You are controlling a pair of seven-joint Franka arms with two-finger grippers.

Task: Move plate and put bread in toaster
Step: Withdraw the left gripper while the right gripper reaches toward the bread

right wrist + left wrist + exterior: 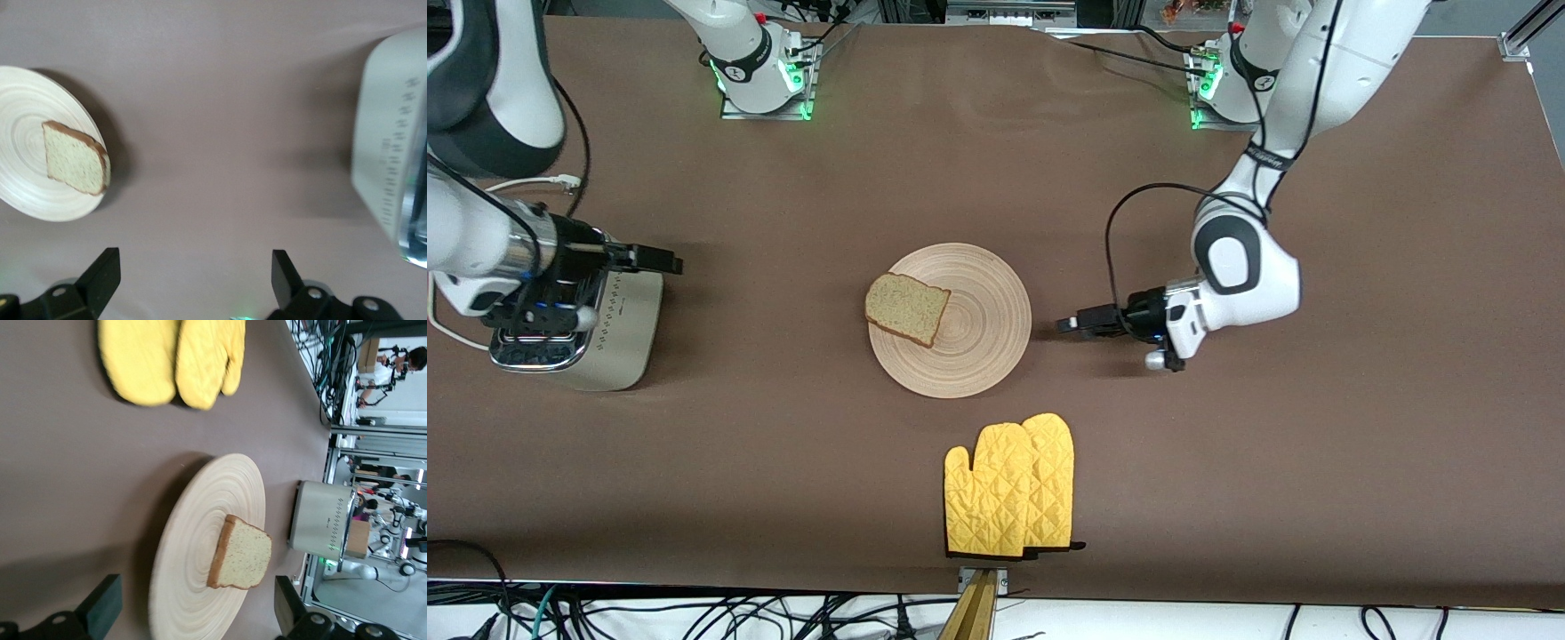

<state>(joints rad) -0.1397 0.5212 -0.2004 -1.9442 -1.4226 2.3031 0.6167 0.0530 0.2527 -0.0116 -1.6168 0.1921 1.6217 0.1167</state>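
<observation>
The round wooden plate (983,313) lies mid-table with the bread (907,308) flat on its side toward the right arm's end. The cream toaster (627,331) stands at that end of the table. My left gripper (1067,325) is low, just off the plate's rim toward the left arm's end, and it is open and empty. In the left wrist view the plate (190,547) and bread (243,555) sit ahead of the spread left gripper (195,603). My right gripper (665,260) hovers by the toaster's top edge, open and empty, facing the plate (23,183), the bread (75,159) and the toaster (387,167).
A pair of yellow oven mitts (1009,484) lies nearer to the front camera than the plate, close to the table's front edge. The toaster's white cord (443,327) loops on the table beside it.
</observation>
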